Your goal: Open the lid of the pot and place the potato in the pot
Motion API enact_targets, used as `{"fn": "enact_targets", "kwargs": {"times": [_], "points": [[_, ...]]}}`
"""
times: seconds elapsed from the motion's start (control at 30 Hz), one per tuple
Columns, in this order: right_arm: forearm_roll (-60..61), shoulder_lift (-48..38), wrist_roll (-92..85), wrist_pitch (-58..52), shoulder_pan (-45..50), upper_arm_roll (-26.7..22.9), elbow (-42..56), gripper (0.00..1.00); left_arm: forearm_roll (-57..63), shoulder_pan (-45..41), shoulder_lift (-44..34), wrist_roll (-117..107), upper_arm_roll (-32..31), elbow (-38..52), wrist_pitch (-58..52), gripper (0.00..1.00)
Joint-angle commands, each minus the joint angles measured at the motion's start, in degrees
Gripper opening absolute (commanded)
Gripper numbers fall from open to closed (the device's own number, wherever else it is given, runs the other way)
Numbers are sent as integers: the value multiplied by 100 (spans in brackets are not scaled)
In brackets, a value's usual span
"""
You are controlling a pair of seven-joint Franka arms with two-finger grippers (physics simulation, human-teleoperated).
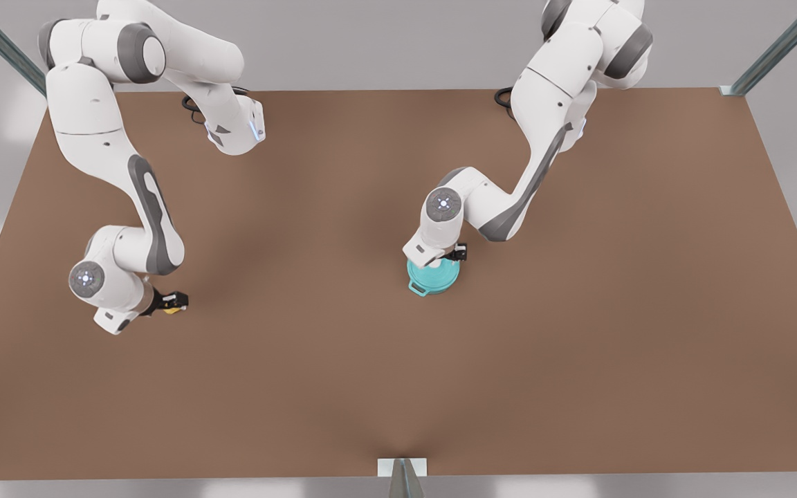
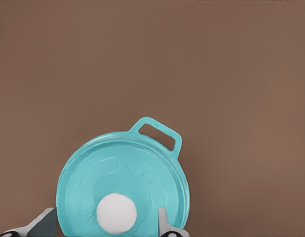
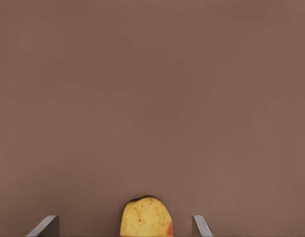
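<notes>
The left gripper [image 1: 445, 257] hangs over the pot lid [image 2: 122, 185], which sits closed on the pot [image 1: 433, 277] near the middle of the brown table [image 1: 578, 311]; its fingers [image 2: 164, 221] are spread to either side of the white knob [image 2: 116, 213] without touching it (one loop handle [image 2: 157, 134] sticks out past the lid's rim). The right gripper [image 1: 176, 303] is low over the table toward the front view's left, well apart from the pot, with its fingers [image 3: 200, 225] spread around the potato [image 3: 145, 217], a gap on each side.
</notes>
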Motion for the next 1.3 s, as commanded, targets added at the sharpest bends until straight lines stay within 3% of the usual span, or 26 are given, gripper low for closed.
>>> {"fn": "enact_targets", "kwargs": {"times": [0.0,0.4,0.43,0.47,0.5,0.6,0.8,0.87,0.93,1.03,1.17,1.2,1.27], "points": [[-25,62,-1040,190,0,-24,14,100,14,9,12,-621,4,-13,229,100],[28,326,-970,383,-115,-68,-91,100,31,0,363,-612,4,5,448,100],[28,291,-970,383,-115,-60,-171,100,31,0,354,-612,4,5,448,91],[37,291,-970,383,-115,-51,-223,100,31,0,363,-612,4,-4,448,71],[37,274,-961,383,-106,-42,-258,100,31,0,363,-621,4,-4,439,59],[37,194,-970,383,-106,-16,-373,97,31,0,337,-612,4,5,378,46],[28,177,-1005,357,-106,-16,-364,74,225,61,284,-428,48,286,-70,34],[28,177,-1022,348,-106,-16,-364,62,225,342,336,55,66,865,-553,34],[28,177,-1031,348,-106,-16,-355,53,181,1203,521,1285,66,1103,-527,34],[28,177,-1040,348,-106,-16,-355,48,242,2118,1233,2551,66,1279,298,34],[28,-69,-1031,76,-53,11,-329,47,242,2127,1620,2824,241,1543,492,34],[28,-96,-1022,58,-53,11,-329,47,329,2118,1602,2824,241,1551,475,100],[28,-131,-1031,6,-44,20,-329,47,480,2127,1523,3158,250,2211,-835,100]]}}
